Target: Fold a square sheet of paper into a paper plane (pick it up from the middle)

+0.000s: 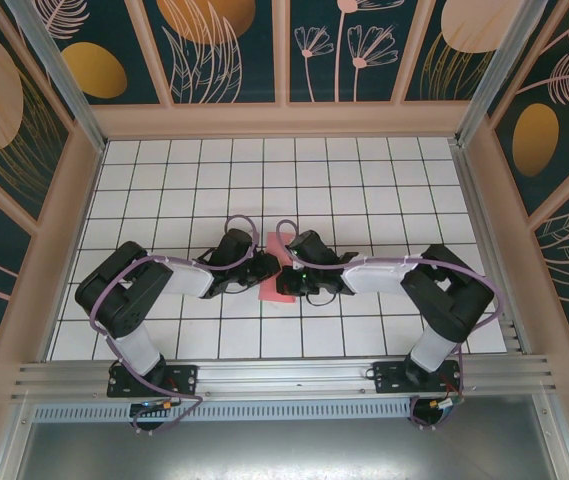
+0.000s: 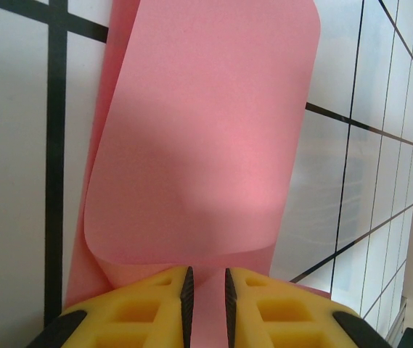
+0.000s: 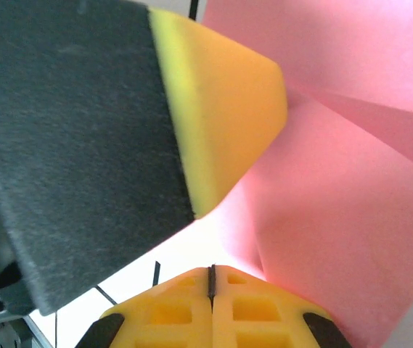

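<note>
The square sheet of paper (image 2: 206, 145), curled over on the desk (image 2: 10, 145), was close to the parted left fingers (image 2: 148, 304) and was laid out straight ahead of them; the right fingers (image 3: 257, 312) were pressed together just beside it.

Paper (image 2: 206, 145) between left hand (image 2: 206, 279), right hand (image 3: 211, 270)

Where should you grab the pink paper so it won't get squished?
Best guess: pinch the pink paper on the lifted long edge of its curled-over flap, coming in sideways, level with the table. That edge floats above the tiles; the bottom layer lies flat.
</note>
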Robot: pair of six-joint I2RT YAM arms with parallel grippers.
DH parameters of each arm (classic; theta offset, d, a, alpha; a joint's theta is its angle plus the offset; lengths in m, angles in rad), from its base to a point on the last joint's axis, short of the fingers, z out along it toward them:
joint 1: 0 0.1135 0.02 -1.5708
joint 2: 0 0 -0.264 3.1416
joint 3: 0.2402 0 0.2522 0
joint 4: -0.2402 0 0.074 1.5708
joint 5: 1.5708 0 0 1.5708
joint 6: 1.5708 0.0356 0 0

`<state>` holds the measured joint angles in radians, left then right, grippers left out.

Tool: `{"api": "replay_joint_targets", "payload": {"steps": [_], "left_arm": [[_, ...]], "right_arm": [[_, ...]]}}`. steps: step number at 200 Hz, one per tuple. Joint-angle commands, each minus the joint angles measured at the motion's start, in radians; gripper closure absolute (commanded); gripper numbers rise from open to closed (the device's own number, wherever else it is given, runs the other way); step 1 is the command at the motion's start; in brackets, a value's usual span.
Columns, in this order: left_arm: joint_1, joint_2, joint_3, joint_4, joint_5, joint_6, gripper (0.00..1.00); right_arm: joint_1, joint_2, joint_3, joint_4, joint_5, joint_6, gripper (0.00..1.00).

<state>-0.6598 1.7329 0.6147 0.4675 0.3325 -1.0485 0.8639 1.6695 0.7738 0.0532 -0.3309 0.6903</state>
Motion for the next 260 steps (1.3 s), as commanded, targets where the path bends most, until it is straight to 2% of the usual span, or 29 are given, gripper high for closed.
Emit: {"api": "replay_joint_targets", "payload": {"steps": [1,122,212,260], "left_arm": [[0.003,0.026,-0.006,-0.05,0.008,0.026,0.78],[0.003,0.037,-0.004,-0.053,0.002,0.028,0.78],[0.003,0.036,-0.021,-0.051,-0.024,0.018,0.81],[0.003,0.049,-0.034,-0.033,-0.033,0.005,0.83]], "right_arm": [[-0.002,0.02,0.011,-0.038,0.03,0.008,0.95],[-0.029,-0.001,-0.034,-0.063,0.026,-0.022,0.93],[-0.038,0.005,-0.093,-0.051,0.01,0.026,0.92],[-0.044,-0.019,-0.155,-0.005,-0.054,0.047,0.91]]}}
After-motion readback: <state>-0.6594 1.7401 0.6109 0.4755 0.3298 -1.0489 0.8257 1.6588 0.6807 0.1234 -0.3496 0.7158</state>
